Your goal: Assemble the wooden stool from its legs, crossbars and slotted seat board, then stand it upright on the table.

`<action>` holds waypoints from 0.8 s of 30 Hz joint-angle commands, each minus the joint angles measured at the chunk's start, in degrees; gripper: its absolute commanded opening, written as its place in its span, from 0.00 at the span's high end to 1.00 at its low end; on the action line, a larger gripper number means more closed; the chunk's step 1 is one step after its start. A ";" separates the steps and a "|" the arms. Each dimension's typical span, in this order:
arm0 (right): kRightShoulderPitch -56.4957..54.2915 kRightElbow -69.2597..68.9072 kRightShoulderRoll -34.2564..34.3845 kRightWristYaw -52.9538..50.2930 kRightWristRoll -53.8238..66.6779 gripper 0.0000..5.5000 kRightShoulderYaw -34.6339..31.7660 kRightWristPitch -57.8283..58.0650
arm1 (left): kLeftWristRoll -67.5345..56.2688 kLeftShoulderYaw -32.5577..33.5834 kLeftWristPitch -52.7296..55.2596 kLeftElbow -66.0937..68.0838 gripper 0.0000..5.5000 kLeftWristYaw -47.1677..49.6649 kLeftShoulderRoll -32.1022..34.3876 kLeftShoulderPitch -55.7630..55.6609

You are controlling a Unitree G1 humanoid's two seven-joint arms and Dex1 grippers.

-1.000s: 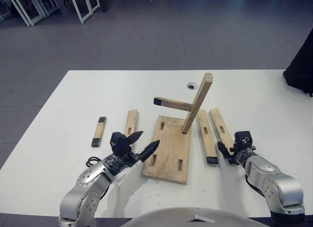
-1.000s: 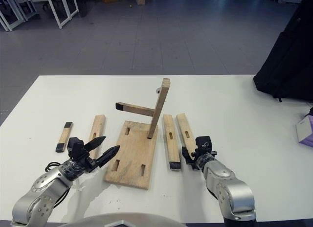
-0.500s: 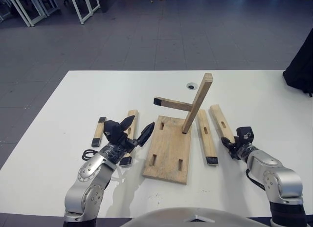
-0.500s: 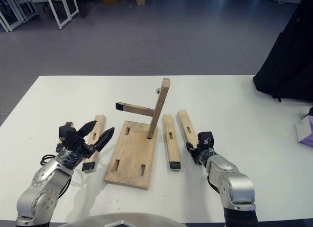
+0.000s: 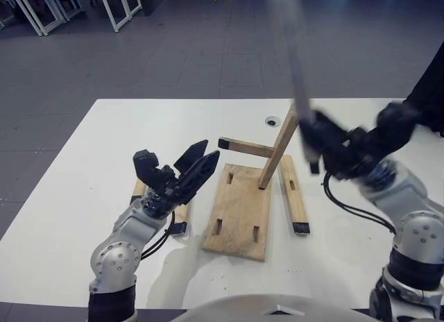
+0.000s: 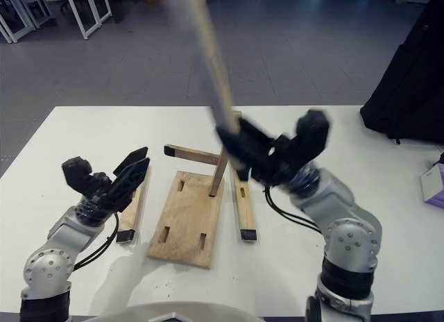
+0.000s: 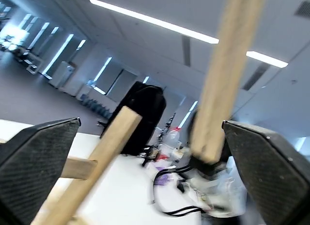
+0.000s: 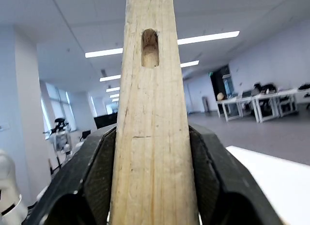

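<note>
The slotted seat board lies flat on the white table. One leg stands tilted in its far slot, and a crossbar sticks out sideways from it. My right gripper is shut on a second slotted leg, held high beside the standing leg and pointing up and away. A third leg lies right of the board. My left gripper hovers open above the board's left edge with nothing between its fingers.
A fourth leg and a short crossbar lie left of the board, partly under my left arm. A cable hole sits in the table's far part. A black bag stands on the table's right part, and a purple box lies there.
My right gripper closed on the rightmost leg and swung it up off the table. My left arm rose from the table, still open.
</note>
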 commanded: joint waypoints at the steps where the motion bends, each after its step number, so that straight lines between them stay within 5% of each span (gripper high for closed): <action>1: 3.45 0.87 -3.84 7.65 -3.67 0.64 5.68 -0.31 | -10.18 -0.31 5.81 -3.89 0.00 -2.74 3.92 0.36; 8: 6.82 2.58 -5.53 12.81 -6.49 0.64 12.20 -0.75 | -15.56 -0.76 7.94 -4.53 0.00 -2.78 6.03 -1.75; 24: 5.42 5.57 -5.93 9.73 -9.75 0.64 15.66 0.05 | -7.73 -4.24 5.47 -5.01 0.52 -0.63 5.47 -3.75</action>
